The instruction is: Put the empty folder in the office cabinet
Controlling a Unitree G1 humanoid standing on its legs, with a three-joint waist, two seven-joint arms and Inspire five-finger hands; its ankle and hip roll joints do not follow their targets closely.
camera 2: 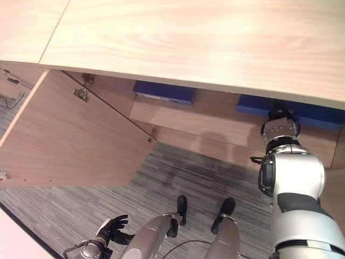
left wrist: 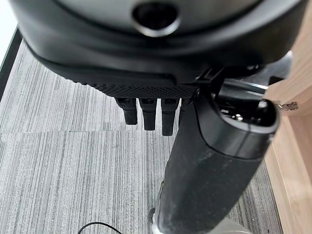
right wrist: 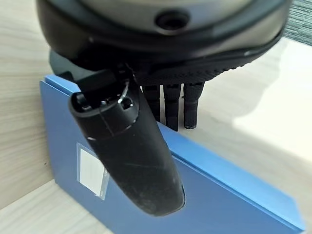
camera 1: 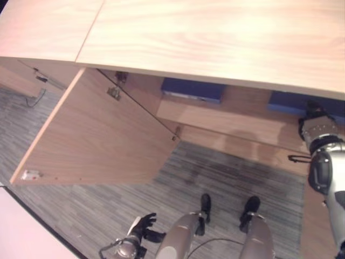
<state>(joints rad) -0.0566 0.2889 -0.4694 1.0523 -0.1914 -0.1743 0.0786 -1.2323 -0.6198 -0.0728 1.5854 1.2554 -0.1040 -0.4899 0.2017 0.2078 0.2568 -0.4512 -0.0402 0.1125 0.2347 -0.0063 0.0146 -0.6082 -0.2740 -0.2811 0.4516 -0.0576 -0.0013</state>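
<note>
The cabinet [camera 1: 215,38] stands with its left door [camera 1: 97,135] swung wide. On its inner shelf [camera 2: 215,116] sit two blue folders. My right hand [camera 2: 280,116] reaches in at the right-hand blue folder [right wrist: 219,195], which rests against the cabinet's wooden side wall. My right thumb [right wrist: 131,156] lies out over the folder's labelled face, while my straight fingers [right wrist: 170,112] point past its upper edge; the hand is open. The same folder [camera 1: 285,102] shows beside my wrist in the eye views. My left hand [camera 1: 144,225] hangs low over the carpet, open and holding nothing.
The second blue folder [camera 1: 193,89] lies further left on the same shelf. The open door [camera 2: 70,140] juts out over the grey striped carpet [camera 1: 226,178] to my left. A pale panel edge [camera 1: 21,226] shows at the lower left.
</note>
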